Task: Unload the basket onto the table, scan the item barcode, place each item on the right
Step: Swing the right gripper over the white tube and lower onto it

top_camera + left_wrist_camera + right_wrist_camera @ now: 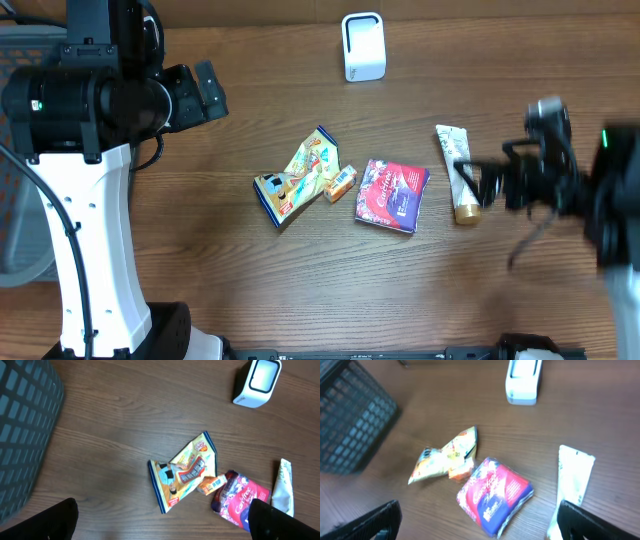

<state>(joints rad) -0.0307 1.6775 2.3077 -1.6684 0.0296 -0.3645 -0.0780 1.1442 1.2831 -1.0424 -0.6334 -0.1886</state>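
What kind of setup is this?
Probably a mock checkout station on a lab bench: white barcode scanner standing on a wood-grain table, loose retail goods (snack packet, red pouch, tube) before it, mesh basket at the edge.

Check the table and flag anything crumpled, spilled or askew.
The yellow snack bag is creased and buckled, lying at a slant, with the small orange box lying against its edge. Nothing looks spilled; the white scanner stands upright at the back.
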